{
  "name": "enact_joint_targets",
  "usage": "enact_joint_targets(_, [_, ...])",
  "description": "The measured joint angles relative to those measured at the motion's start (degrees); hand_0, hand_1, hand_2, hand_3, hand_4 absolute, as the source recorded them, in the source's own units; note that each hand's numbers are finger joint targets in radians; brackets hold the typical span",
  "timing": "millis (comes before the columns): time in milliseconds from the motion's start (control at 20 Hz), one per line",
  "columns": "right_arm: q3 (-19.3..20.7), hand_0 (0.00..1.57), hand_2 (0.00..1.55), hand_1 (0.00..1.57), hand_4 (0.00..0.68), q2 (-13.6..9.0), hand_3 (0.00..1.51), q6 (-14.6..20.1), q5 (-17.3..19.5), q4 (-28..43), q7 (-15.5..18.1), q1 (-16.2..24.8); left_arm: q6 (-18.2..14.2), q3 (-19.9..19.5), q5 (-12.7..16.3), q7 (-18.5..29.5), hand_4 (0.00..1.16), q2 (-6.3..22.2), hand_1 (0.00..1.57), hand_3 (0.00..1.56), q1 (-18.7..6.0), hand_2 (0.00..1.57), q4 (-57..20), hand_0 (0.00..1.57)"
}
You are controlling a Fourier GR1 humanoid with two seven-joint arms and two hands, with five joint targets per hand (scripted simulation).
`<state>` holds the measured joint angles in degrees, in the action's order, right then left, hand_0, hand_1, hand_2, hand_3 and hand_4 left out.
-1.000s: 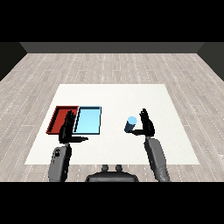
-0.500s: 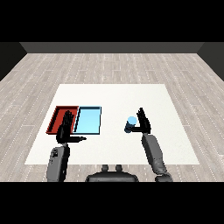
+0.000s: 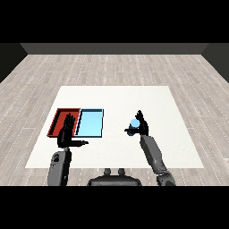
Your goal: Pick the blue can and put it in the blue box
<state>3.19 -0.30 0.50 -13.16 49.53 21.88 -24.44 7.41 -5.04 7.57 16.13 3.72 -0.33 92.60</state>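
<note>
The blue can (image 3: 134, 123) stands upright on the white table (image 3: 116, 96), to the right of the light blue tray (image 3: 91, 123). My right hand (image 3: 142, 126) is up against the can's right side. Its fingers point up behind the can and its thumb reaches left across the can's base, so the hand is open around it. The can's lower part is hidden by the thumb. My left hand (image 3: 67, 133) is open, with straight fingers over the near edge of the red tray (image 3: 60, 121) and the thumb pointing right.
The red tray and the light blue tray lie side by side at the table's left, both with nothing in them. Bare white table lies between the blue tray and the can. A grey plank floor surrounds the table.
My right hand and forearm have shifted left and closed in on the can, which stays in the same place. The left hand has barely moved.
</note>
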Motion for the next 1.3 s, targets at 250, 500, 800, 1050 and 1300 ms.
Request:
enact_joint_targets(250, [0.42,0.00,0.15,0.00,0.000,-0.06,0.22,-0.69,-0.26,-5.78,3.81,-2.13,-0.11,-0.42,-0.03,0.00,0.00,0.20,0.00,0.00,-0.76,0.00,-0.91,0.00])
enact_joint_targets(500, [0.00,1.50,1.48,1.50,0.599,0.18,1.43,6.56,-0.95,-7.28,4.77,-4.31,0.53,-0.89,0.54,0.24,0.00,0.57,0.00,0.00,-1.47,0.00,-2.10,0.00])
enact_joint_targets(800, [-1.43,1.51,1.48,1.51,0.597,0.01,1.45,10.09,1.48,-4.10,1.90,-3.64,0.30,-0.20,0.45,0.12,0.00,-0.09,0.00,0.00,-0.47,0.00,-0.73,0.00])
enact_joint_targets(1050, [-5.27,1.48,1.47,1.48,0.619,-0.18,1.44,12.93,3.06,2.57,-3.89,-2.53,-0.23,1.08,-0.72,-0.35,0.00,-0.59,0.00,0.00,1.15,0.00,1.54,0.00])
enact_joint_targets(1300, [-8.98,1.48,1.48,1.48,0.630,0.11,1.45,15.00,4.15,8.53,-6.90,-4.60,-0.60,2.37,-2.50,0.24,0.00,-0.95,0.00,0.00,1.37,0.00,0.71,0.00])
